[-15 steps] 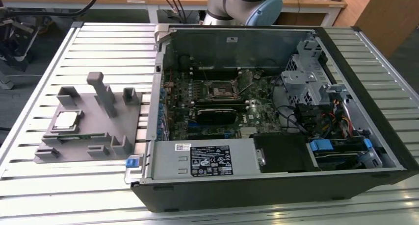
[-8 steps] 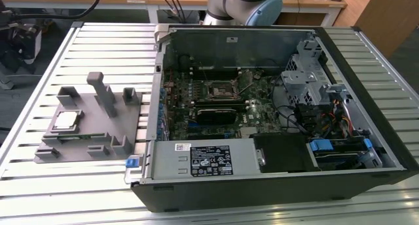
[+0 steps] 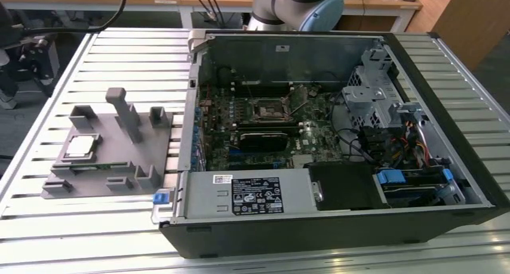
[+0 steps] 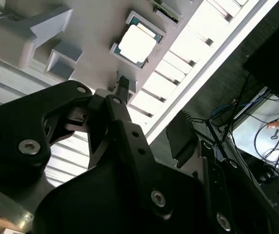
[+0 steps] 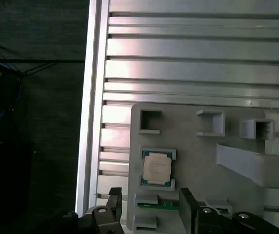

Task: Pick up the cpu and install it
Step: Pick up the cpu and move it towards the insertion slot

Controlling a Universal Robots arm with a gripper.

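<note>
Presently square silvery cpu (image 5: pixel 157 169) sits in matte grey plastic holder (image 5: pixel 193 146); gripper (image 5: pixel 149 199) spread wide, empty, near it.

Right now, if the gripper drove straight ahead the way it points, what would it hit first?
The gripper would likely meet the grey holder beside the cpu; depth unclear.

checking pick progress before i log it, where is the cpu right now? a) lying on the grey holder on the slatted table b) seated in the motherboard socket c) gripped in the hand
a: the cpu lies flat on the grey holder, and the open hand holds nothing
</note>
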